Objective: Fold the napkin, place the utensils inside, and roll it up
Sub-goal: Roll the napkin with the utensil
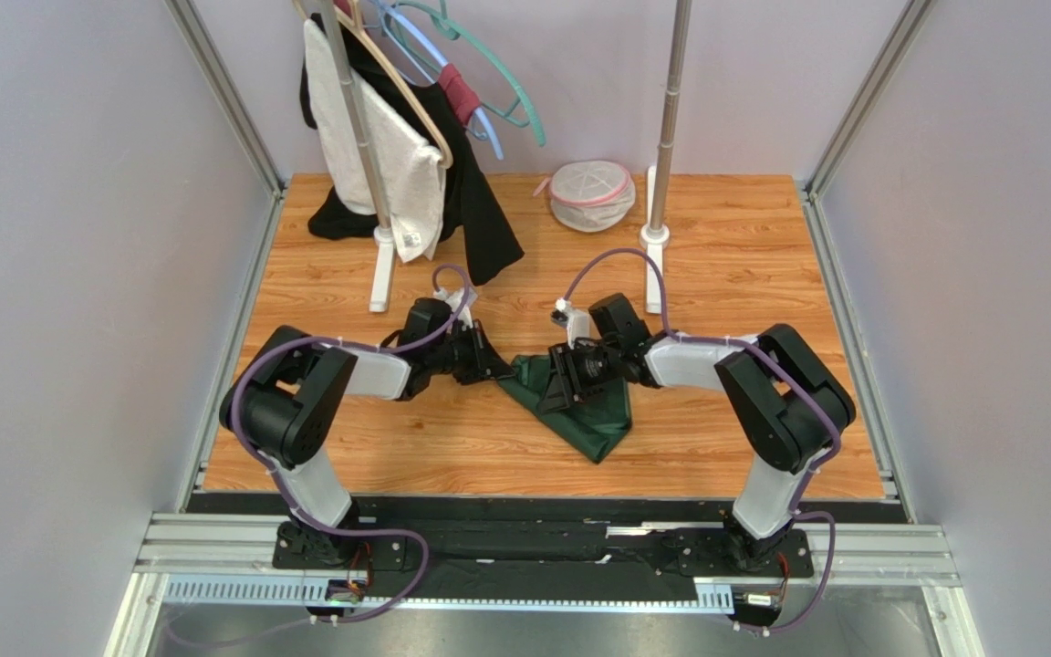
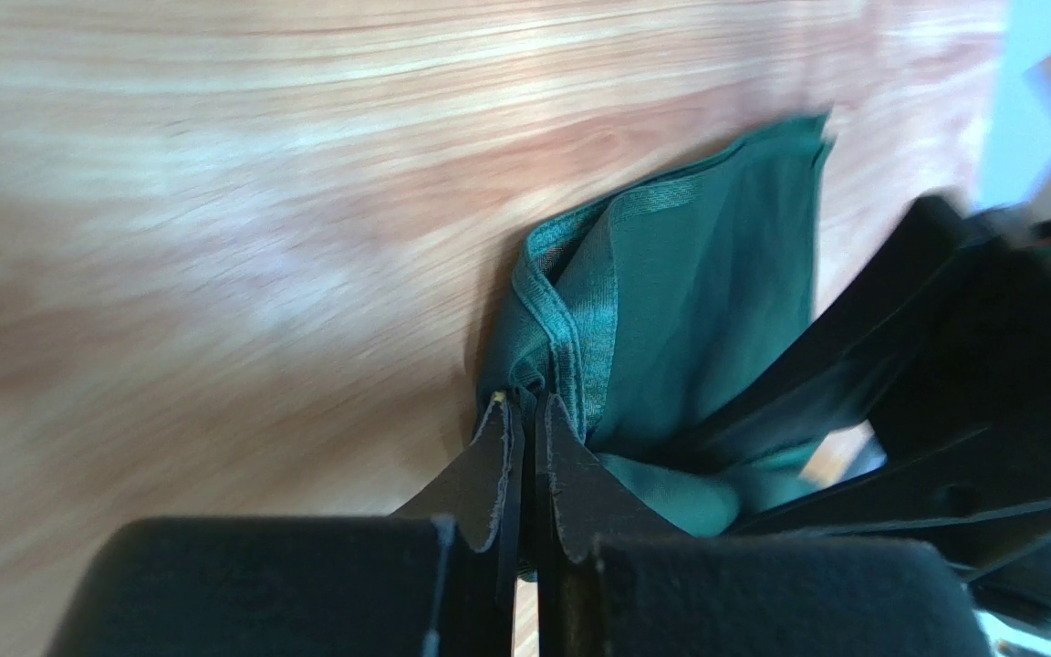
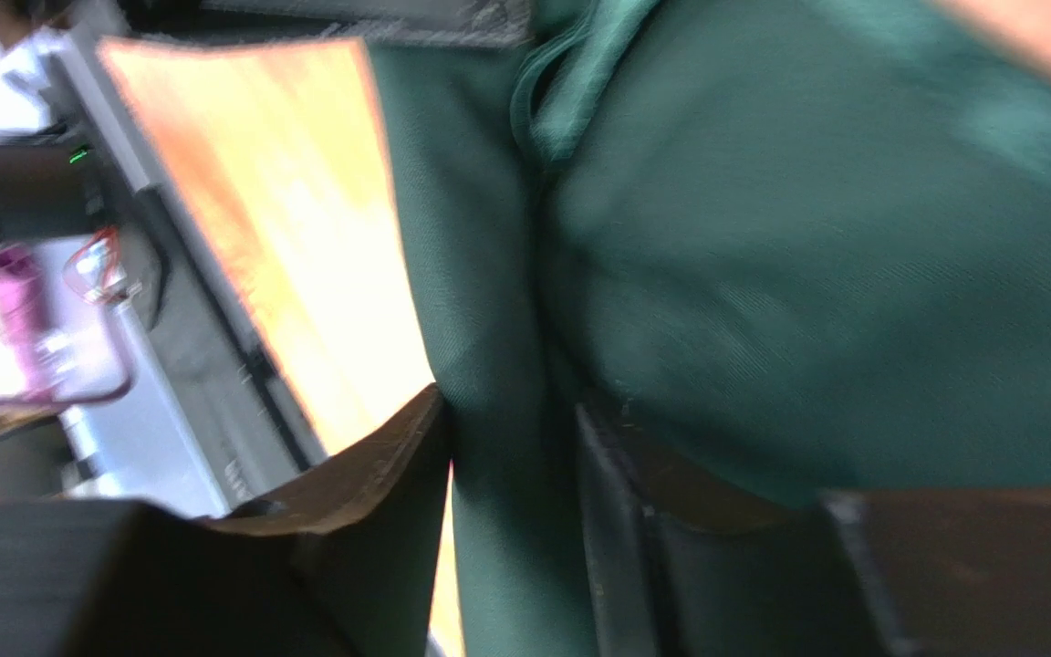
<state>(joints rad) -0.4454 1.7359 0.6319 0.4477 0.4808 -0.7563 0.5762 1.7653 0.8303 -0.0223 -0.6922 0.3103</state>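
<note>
The green napkin (image 1: 586, 411) lies folded in a rough triangle on the wooden table, its point toward the arms. My left gripper (image 1: 501, 367) is shut on the napkin's left corner; in the left wrist view the fingertips (image 2: 528, 411) pinch the hemmed edge of the napkin (image 2: 709, 288). My right gripper (image 1: 561, 377) is shut on a fold of the napkin from the right; in the right wrist view green napkin cloth (image 3: 792, 247) fills the frame and a band of it runs between the fingers (image 3: 511, 452). The fork is out of view.
A clothes rack (image 1: 380, 151) with hangers, a white and a black garment stands at the back left. A second pole (image 1: 661, 137) and a white mesh bag (image 1: 590, 195) stand at the back centre. Frame walls close in both sides.
</note>
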